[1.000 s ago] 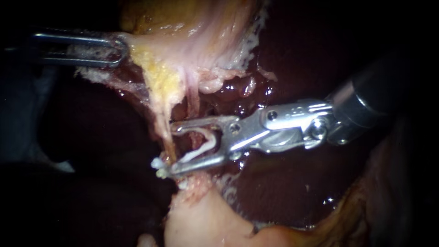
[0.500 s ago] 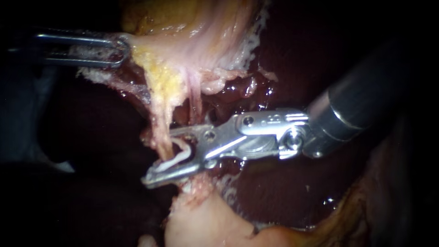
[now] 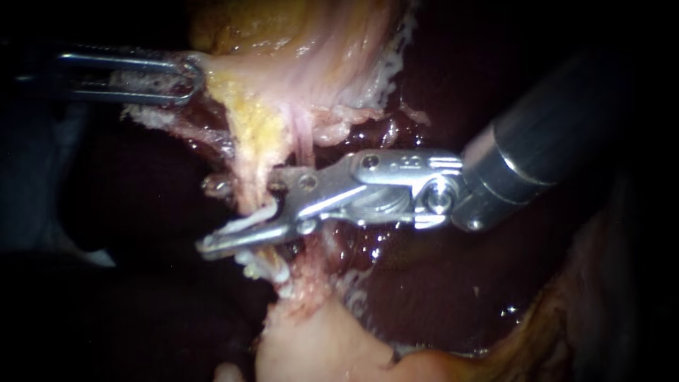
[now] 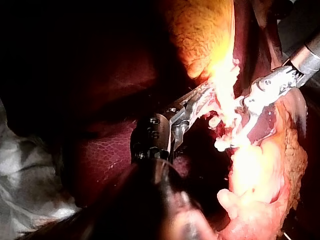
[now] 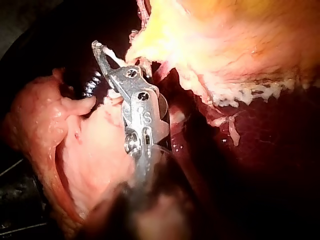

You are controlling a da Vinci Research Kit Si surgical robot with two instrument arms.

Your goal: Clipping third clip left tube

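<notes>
The left tube (image 3: 249, 185) runs down from the pale yellow gallbladder (image 3: 283, 64) to pink tissue (image 3: 311, 332). My right instrument (image 3: 225, 225) comes in from the right. Its jaws straddle this tube, one behind it and one in front, still open, with a white clip (image 3: 244, 221) not yet closed between them. Just below them, white clips (image 3: 263, 270) sit on the same tube. The right wrist view shows the jaws (image 5: 102, 52) with the clip (image 5: 114, 56) at the tissue's edge. My left instrument (image 3: 185, 76) is shut on the gallbladder's edge, holding it stretched, as the left wrist view (image 4: 202, 97) also shows.
Dark red liver (image 3: 424, 297) lies behind and below the jaws. A second thin pink strand (image 3: 302, 141) runs down just right of the clipped tube. Frayed white tissue (image 3: 392, 64) edges the gallbladder on the right. Pale cloth (image 4: 20, 165) lies beside the left shaft.
My right instrument has moved left and up, pushing its jaws further across the left tube. The jaws have narrowed. My left instrument has held still.
</notes>
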